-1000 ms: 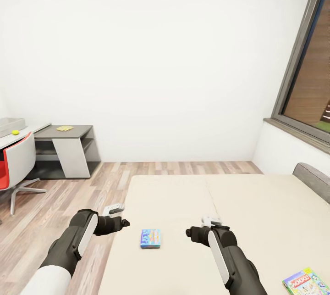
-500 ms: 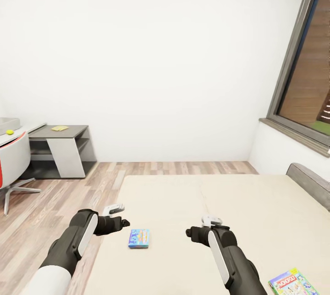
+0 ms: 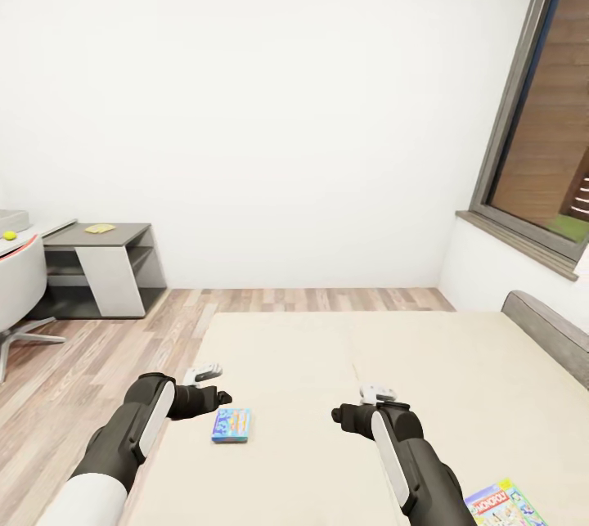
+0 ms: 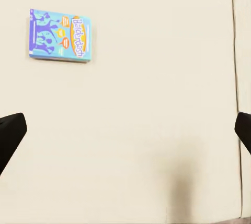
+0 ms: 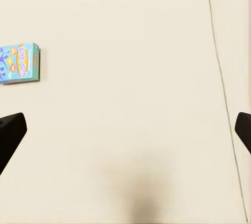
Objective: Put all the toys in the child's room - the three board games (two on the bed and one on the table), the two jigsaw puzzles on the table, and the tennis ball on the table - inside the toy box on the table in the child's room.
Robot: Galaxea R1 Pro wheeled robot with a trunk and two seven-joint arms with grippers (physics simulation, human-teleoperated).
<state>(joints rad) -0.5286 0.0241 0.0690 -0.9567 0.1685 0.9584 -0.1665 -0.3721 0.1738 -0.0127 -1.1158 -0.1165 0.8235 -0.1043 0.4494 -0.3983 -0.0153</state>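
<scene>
white chair (image 3: 15, 285) beside grey shelf (image 3: 110, 268).

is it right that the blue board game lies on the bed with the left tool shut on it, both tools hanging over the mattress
Not quite. The left tool is open and holds nothing: the left wrist view shows the blue board game lying apart from its spread fingers. The game does lie on the bed, near the left tool.

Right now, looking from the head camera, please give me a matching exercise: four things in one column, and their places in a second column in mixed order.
Things:
1. blue board game
2. Monopoly box
3. tennis ball
4. yellow puzzle

Places:
A. on the grey side table
B. on the bed, just below the left gripper's tip
C. on the white desk at the far left
D. on the bed, at the lower right corner

Pairs: 1-B, 2-D, 3-C, 4-A
</scene>
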